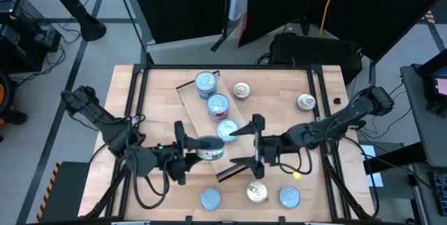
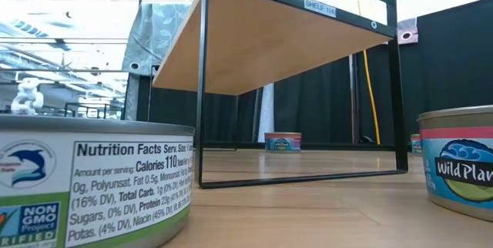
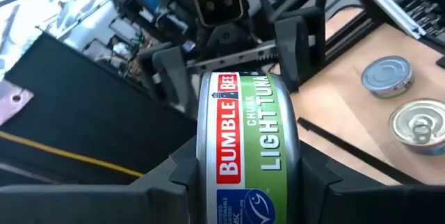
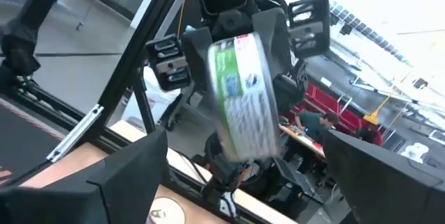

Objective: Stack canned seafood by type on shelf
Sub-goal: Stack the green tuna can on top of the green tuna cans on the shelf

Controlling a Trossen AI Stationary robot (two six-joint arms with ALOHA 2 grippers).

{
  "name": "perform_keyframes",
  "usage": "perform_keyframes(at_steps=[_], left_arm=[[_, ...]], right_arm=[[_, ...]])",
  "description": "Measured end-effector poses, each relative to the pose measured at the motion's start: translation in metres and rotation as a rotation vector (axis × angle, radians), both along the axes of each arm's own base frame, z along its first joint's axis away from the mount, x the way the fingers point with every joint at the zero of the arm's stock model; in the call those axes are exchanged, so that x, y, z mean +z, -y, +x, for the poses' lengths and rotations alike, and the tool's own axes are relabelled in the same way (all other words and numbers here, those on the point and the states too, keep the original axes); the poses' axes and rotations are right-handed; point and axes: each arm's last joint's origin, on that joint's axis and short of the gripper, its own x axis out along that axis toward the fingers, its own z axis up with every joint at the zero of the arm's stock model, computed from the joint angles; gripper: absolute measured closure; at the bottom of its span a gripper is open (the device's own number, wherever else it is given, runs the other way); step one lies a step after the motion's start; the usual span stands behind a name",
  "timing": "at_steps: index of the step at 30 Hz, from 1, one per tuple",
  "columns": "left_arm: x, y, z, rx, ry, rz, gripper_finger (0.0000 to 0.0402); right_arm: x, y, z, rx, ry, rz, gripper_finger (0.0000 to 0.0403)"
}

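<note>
The shelf [image 1: 197, 110] is a light-wood board on a black wire frame, and the low view shows its underside [image 2: 277, 32]. Three light-blue-topped tins stand in a row on it [image 1: 205, 82] [image 1: 218, 105] [image 1: 228, 128]. My left gripper [image 1: 199, 152] is shut on a green-labelled tuna tin [image 1: 209, 148] [image 3: 247, 120] above the shelf's near end. My right gripper [image 1: 250, 145] [image 4: 250, 182] faces it from the right, open wide and touching nothing; its wrist view shows the held tin [image 4: 240, 99]. My left gripper pinches the tuna tin between its two fingers [image 3: 163, 189] [image 3: 334, 189], one on each flat face, with the curved label wall [image 3: 243, 147] towards the wrist camera. The fingers come level from the table's left. The tin is roughly upright, lifted clear above the shelf.
Loose tins stand on the tabletop: silvery-topped ones at the far side [image 1: 242, 90] [image 1: 306, 101], and two blue-topped [image 1: 211, 198] [image 1: 290, 196] and a gold-topped one [image 1: 257, 192] along the near edge. Two near tins fill the low view's corners [image 2: 92, 186] [image 2: 458, 167].
</note>
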Motion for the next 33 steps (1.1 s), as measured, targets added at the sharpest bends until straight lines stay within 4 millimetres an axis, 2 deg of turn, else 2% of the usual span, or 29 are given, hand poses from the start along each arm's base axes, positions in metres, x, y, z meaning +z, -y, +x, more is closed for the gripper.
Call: perform_keyframes(at_steps=[9, 15, 19, 29, 31, 33], left_arm=[[0.000, -0.007, 0.007, -0.028, -0.007, -0.012, 0.0265], [0.000, -0.012, 0.010, -0.015, -0.004, -0.015, 0.0265], [0.000, -0.014, 0.012, -0.026, -0.005, -0.022, 0.0259], [-0.001, -0.017, 0.015, 0.000, -0.002, -0.051, 0.0237], [-0.001, -0.017, 0.015, 0.019, 0.002, -0.049, 0.0235], [-0.001, -0.016, 0.014, 0.043, 0.009, -0.045, 0.0234]], right_arm=[[0.004, -0.006, 0.021, -0.024, 0.008, -0.079, 0.0028], [0.004, 0.001, 0.025, -0.047, 0.007, -0.056, 0.0038], [0.004, 0.004, 0.026, -0.054, 0.003, -0.052, 0.0090], [0.001, 0.003, 0.026, -0.048, -0.020, -0.054, 0.0270], [0.001, 0.002, 0.026, -0.049, -0.023, -0.057, 0.0288], [0.001, 0.003, 0.026, -0.055, -0.025, -0.063, 0.0288]])
